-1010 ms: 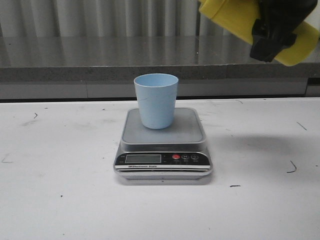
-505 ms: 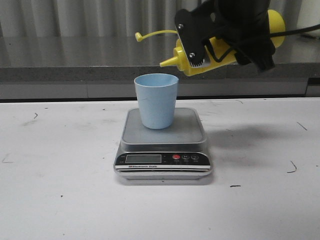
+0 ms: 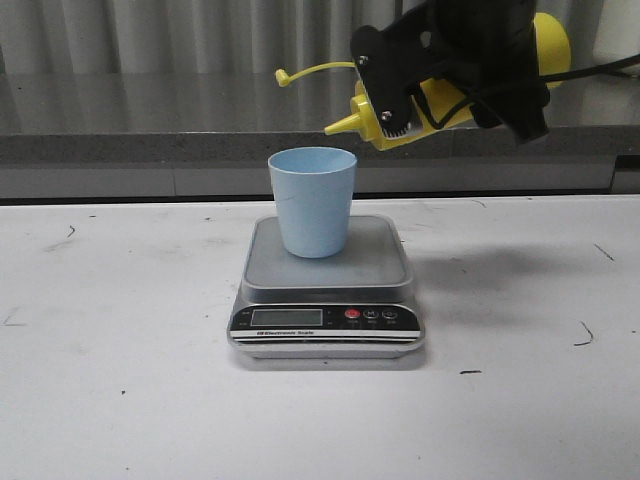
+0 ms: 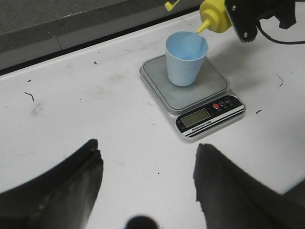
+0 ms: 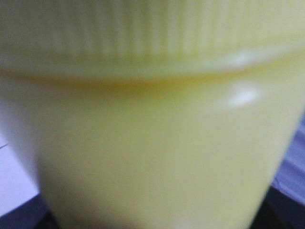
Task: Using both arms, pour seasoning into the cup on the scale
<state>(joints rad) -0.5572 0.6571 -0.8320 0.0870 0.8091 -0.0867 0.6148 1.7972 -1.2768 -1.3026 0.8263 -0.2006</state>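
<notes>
Left gripper (image 4: 143, 191) of mine hangs spread wide and empty above the white table (image 3: 120, 400), well back from the scale (image 3: 327, 290). On its steel platform the pale blue cup (image 3: 312, 200) stands upright. My right gripper (image 3: 400, 105) clamps the yellow seasoning bottle (image 3: 440, 100), tipped nearly level, nozzle just above the cup's right rim

Seasoning bottle (image 5: 152, 143) fills the right wrist view, blurred; scale (image 3: 326, 290) readout illegible.

Glossy yellow plastic bottle (image 3: 440, 100), matt blue plastic cup (image 3: 312, 200), brushed steel scale (image 3: 380, 262), scuffed white counter (image 3: 120, 380).
</notes>
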